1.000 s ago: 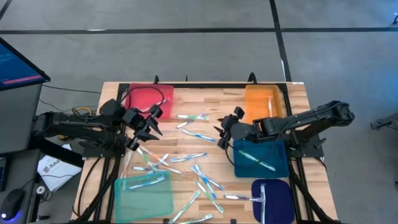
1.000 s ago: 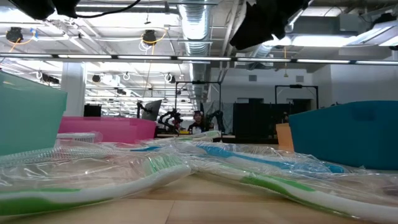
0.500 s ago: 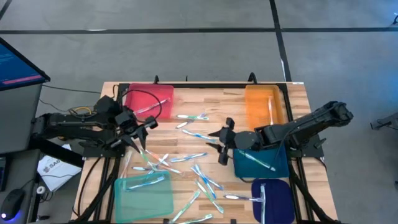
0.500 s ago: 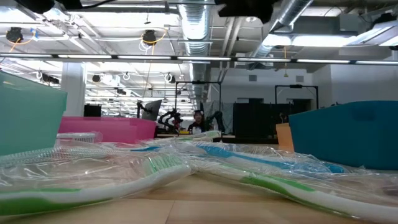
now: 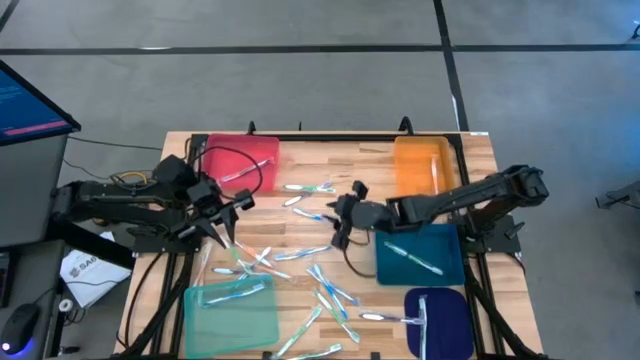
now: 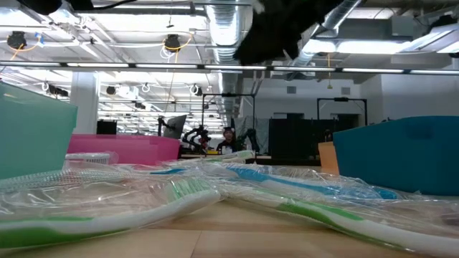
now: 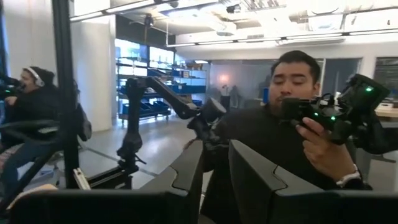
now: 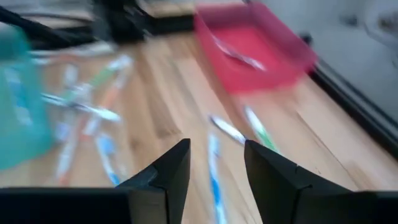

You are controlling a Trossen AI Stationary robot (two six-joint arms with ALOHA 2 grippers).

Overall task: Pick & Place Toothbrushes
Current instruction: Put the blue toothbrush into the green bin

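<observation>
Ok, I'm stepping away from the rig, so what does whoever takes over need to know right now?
Left gripper: open, empty, beside the red tray.
Right gripper: open, empty, over the loose toothbrushes in the middle of the table.
Done: at least one lies in each tray: red tray, orange tray, teal tray, blue tray, green tray.
Left: many toothbrushes loose; none held.

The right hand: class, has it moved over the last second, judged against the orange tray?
Yes. In the high view the right hand has swung away from the orange tray, toward the table's middle, and now hangs above the loose toothbrushes there.
</observation>
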